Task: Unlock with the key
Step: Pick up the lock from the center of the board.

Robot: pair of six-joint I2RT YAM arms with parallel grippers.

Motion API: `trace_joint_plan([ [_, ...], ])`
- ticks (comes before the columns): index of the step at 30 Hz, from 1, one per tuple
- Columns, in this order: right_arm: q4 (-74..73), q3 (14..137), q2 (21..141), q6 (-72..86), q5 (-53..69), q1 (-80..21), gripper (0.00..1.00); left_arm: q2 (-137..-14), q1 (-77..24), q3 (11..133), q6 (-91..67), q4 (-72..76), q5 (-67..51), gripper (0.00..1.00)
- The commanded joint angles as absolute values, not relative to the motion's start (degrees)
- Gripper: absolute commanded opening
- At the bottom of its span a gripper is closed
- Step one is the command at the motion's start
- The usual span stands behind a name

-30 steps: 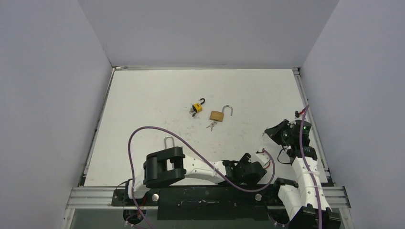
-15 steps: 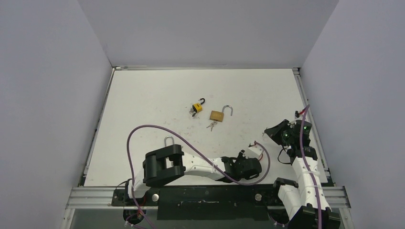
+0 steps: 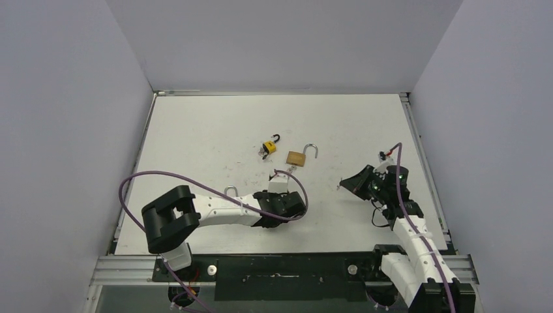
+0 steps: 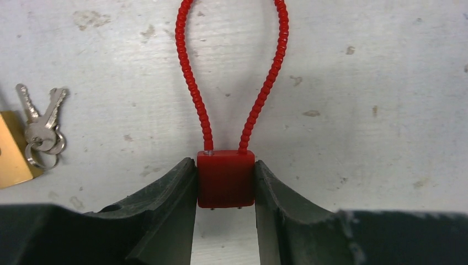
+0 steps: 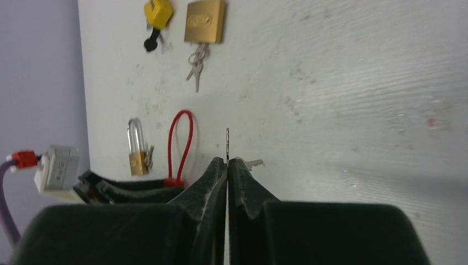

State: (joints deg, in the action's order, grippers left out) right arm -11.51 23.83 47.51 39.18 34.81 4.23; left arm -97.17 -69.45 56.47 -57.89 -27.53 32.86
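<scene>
table (image 3: pixel 215 124) open beyond brass padlock (image 3: pixel 297 158) and yellow padlock (image 3: pixel 269 146), left arm (image 3: pixel 222 212) across front

red lock (image 4: pixel 226 178): loop top cut off by upper picture edge, keyhole out of sight | brass lock (image 4: pixel 10 157), left of red lock: only a corner in frame | key (image 5: pixel 227 143), right of red lock: mostly hidden between right gripper (image 5: pixel 227 164) fingers, teeth too small to tell

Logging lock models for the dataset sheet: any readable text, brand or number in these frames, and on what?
No text can be read.
brass padlock: oval stamp on its face, too blurred to read.
grey connector block: faint marks, too blurred to read.
red cable lock: no marking shows on its body.
</scene>
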Motion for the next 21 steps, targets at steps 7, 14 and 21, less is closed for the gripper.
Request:
trace_joint_plan([
  [7, 2.70, 17.36, 46.52, 46.32, 29.09, -17.67, 0.00, -93.53, -64.32, 53.47, -68.12, -32.00, 28.38, 0.40],
  [14, 5.66, 13.32, 44.21, 49.07, 27.85, -27.20, 0.00, -94.85, -62.47, 54.53, -68.65, -33.14, 25.81, 0.63],
  [21, 9.19, 10.13, 42.63, 51.64, 27.45, -32.36, 0.00, -97.56, -61.70, 56.30, -67.13, -35.67, 23.43, 0.57],
])
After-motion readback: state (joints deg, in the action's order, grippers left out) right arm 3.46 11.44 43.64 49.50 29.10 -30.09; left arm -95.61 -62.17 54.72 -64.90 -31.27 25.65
